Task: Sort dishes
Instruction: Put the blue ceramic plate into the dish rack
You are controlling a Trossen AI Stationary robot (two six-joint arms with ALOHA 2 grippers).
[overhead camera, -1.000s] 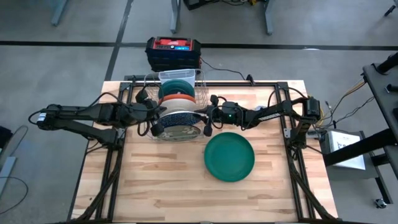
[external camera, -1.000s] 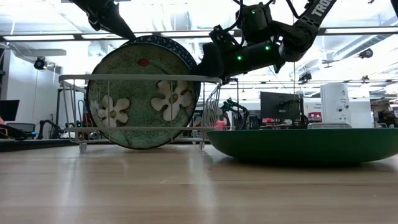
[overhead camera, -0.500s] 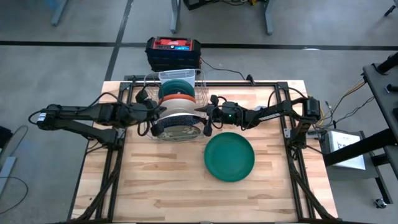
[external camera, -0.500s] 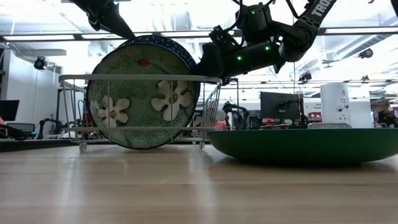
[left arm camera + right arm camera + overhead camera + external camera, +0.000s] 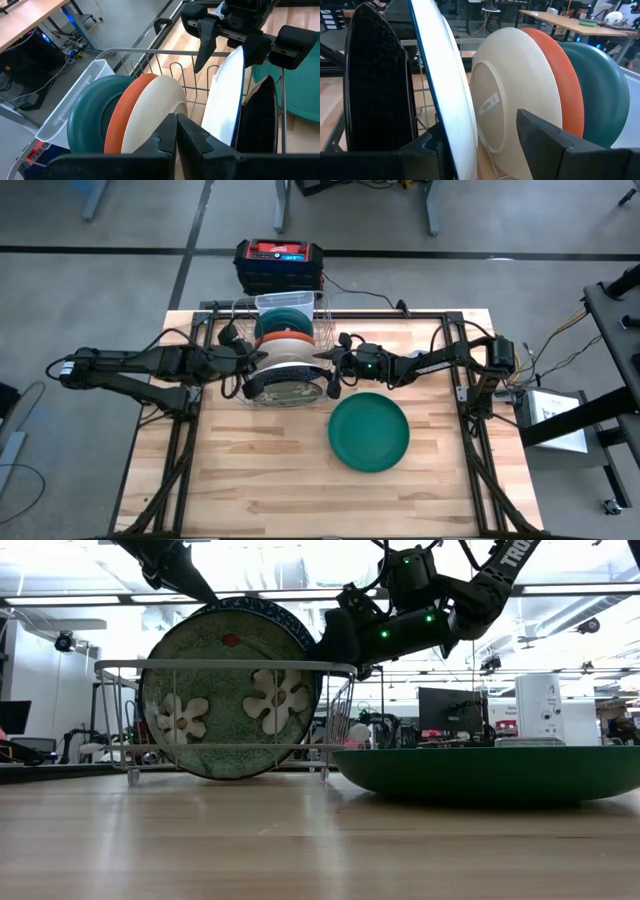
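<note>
The dishes stand on edge in a silver wire rack [image 5: 322, 330]. From far to near they are a teal bowl [image 5: 600, 85], an orange one [image 5: 560, 75], a cream bowl [image 5: 515, 85], a white plate [image 5: 445, 75] and a dark speckled flower plate [image 5: 225, 700]. A large green plate [image 5: 369, 430] lies flat on the table to the right. My right gripper [image 5: 479, 125] is open at the rack's right side, its fingers either side of the white plate's rim. My left gripper [image 5: 176, 120] is shut and hovers over the rack's left side. My right gripper comes level from the table's right, its fingers astride the white plate's right rim [image 5: 452, 125]. The near-side finger [image 5: 427, 145] lies close along the plate's near face; whether it touches I cannot tell. The far-side finger [image 5: 540, 135] stands apart. The plate stands on edge in the rack.
A clear plastic tub [image 5: 285, 302] sits at the rack's far end. A black and red box [image 5: 278, 265] stands on the floor beyond the table. Bare wood lies along the table's near side and left of the green plate.
My right gripper has opened wider around the white plate's rim, staying in place. The plate stays upright in the rack.
</note>
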